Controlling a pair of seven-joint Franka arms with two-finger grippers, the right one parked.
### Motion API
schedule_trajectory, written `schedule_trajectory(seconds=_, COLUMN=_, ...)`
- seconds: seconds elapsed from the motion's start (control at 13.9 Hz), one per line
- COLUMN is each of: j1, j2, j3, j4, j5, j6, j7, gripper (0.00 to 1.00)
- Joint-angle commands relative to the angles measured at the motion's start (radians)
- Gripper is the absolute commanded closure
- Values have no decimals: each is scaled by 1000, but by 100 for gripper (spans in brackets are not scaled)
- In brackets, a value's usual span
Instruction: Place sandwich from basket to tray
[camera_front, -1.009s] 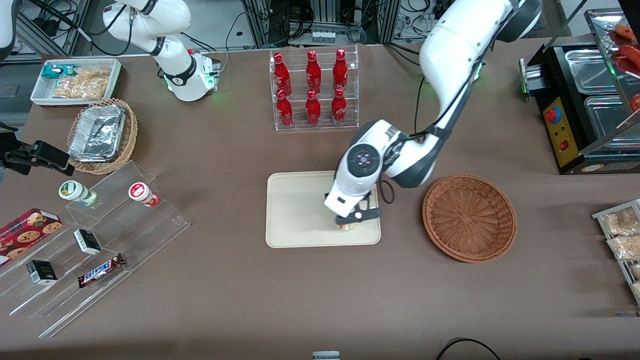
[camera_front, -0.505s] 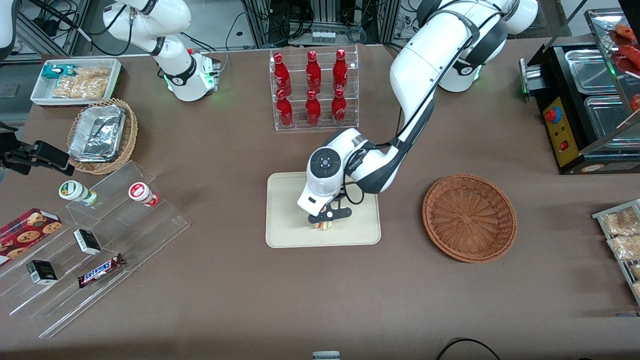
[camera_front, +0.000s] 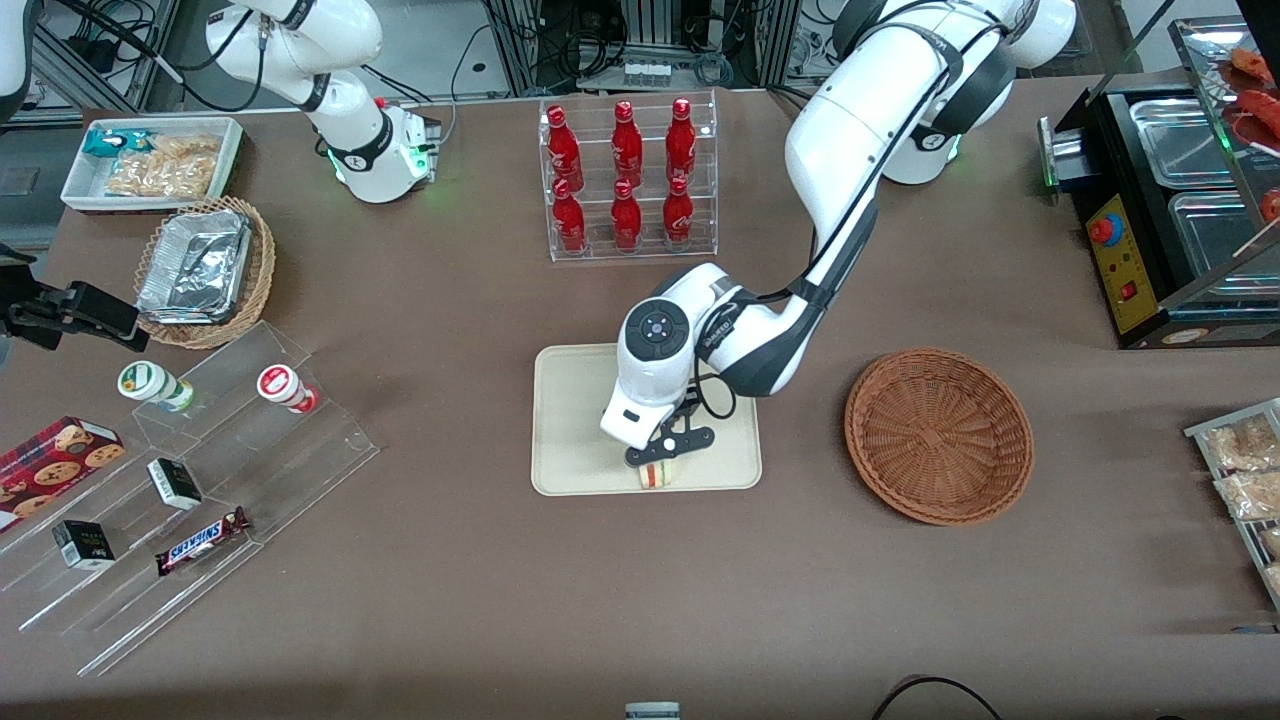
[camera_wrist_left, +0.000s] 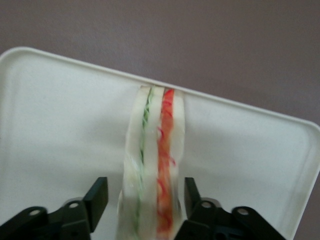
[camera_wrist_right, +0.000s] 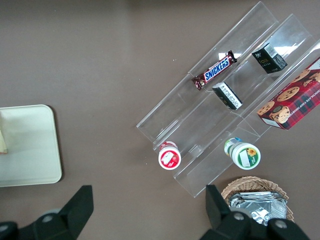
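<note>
- The gripper (camera_front: 668, 447) hangs low over the tray (camera_front: 570, 420).
- The sandwich (camera_front: 655, 474) lies just under it, by the tray's near rim.
- The basket (camera_front: 938, 435) sits well apart, empty.

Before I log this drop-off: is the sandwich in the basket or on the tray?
On the tray. The sandwich stands on edge near its rim, between the open gripper's fingers; the basket is empty.

Sandwich (camera_wrist_left: 154, 165) on tray (camera_front: 570, 400), near its front rim; basket (camera_front: 938, 435) empty.
</note>
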Motion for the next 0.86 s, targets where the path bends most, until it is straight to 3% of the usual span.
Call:
schedule_trajectory(seconds=0.0, j1=-11, j2=1, j3=11, j4=25, j5=24, j6=-19, j7=-35, gripper=0)
schedule_trajectory(seconds=0.36, j1=-11, j2=-55, j3=47, j4=24, j5=42, j6=-109, j7=-19, gripper=0)
schedule_trajectory(seconds=0.5, j1=-1, j2=-131, j3=51, j4=8, j5=129, j6=-196, j7=-30, gripper=0)
schedule_trajectory(seconds=0.58, j1=12, j2=-166, j3=52, j4=-5, j5=137, j6=-219, j7=-24, gripper=0)
schedule_trajectory(seconds=0.79, j1=103, j2=-354, j3=51, j4=-183, j5=138, j6=-266, j7=68, gripper=0)
